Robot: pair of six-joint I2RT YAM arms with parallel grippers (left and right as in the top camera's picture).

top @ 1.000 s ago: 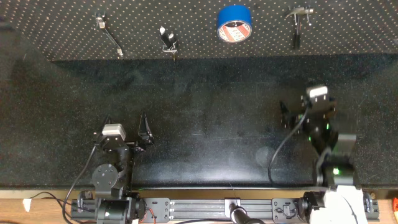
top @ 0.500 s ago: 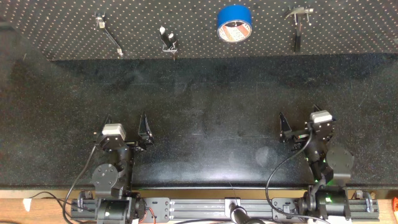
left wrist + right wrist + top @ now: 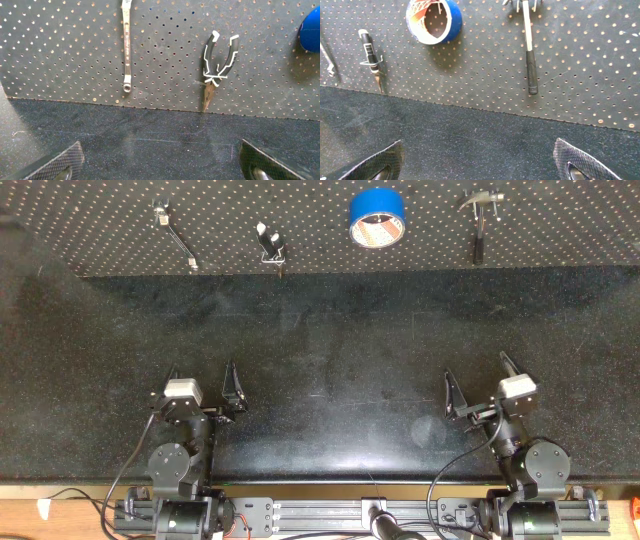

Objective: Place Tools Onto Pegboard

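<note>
Along the far edge stands the black pegboard [image 3: 90,225]. On it hang a wrench [image 3: 174,235] [image 3: 127,47], black-and-white pliers [image 3: 270,246] [image 3: 216,70] [image 3: 371,59], a blue tape roll [image 3: 377,218] [image 3: 434,19] and a hammer [image 3: 479,218] [image 3: 529,42]. My left gripper [image 3: 200,385] [image 3: 160,162] rests low at the near left of the mat, open, nothing between its fingers. At the near right, my right gripper [image 3: 478,385] [image 3: 480,162] is open too and holds nothing.
A black speckled mat [image 3: 330,350] covers the table between the arms and the pegboard. The arms' mounting rail [image 3: 370,510] runs along the near edge.
My right arm has drawn back from mid-table toward its base and settled low near the front edge. The left arm stayed still.
</note>
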